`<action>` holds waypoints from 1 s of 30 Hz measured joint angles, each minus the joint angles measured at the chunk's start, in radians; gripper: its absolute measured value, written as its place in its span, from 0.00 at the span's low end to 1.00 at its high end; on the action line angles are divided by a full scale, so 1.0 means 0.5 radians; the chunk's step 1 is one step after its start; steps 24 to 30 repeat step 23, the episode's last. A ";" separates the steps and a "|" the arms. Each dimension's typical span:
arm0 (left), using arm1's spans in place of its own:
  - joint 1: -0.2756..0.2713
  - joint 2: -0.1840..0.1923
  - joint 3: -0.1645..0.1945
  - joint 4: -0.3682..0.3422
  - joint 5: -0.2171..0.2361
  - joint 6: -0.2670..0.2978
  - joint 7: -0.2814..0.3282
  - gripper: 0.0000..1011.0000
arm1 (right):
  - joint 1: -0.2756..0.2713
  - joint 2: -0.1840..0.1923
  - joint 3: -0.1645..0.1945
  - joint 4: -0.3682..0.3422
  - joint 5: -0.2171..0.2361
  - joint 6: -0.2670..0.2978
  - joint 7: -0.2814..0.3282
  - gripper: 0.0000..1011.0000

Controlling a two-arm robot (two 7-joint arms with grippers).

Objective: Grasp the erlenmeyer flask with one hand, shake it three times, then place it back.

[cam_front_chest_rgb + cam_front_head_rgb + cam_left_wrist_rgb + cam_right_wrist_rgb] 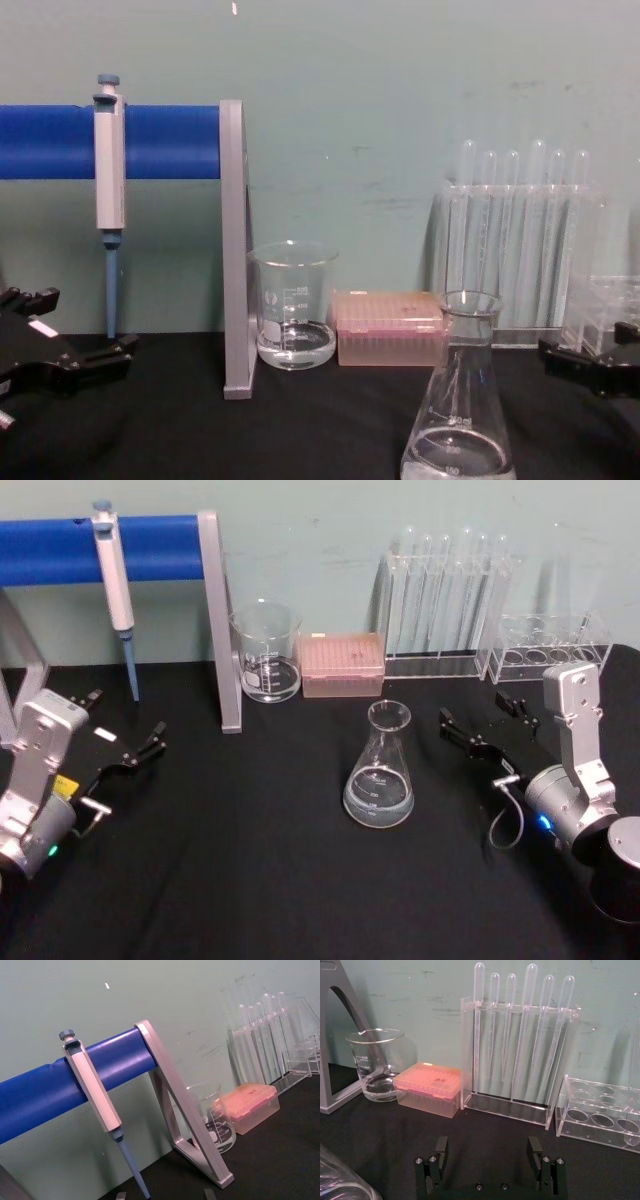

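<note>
Even, soft indoor light; faint glare on glass; mild blur.

The head view looked down over the black worktop (pixel 250 880) toward its back edge. The chest view sat low, facing the wall. Both shared the beaker (pixel 266 652) and pink tip box (pixel 343 665); both wrist views faced them too.
</note>
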 joint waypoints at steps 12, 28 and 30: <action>0.000 0.000 0.000 0.000 0.000 0.000 0.000 0.99 | 0.000 0.000 0.000 0.000 0.000 0.000 0.000 0.99; 0.000 0.000 0.000 0.000 0.000 0.000 0.000 0.99 | 0.000 0.000 0.000 0.000 0.000 0.000 0.000 0.99; 0.000 0.000 0.000 0.000 0.000 0.000 0.000 0.99 | 0.000 0.000 0.000 0.000 0.000 0.000 0.000 0.99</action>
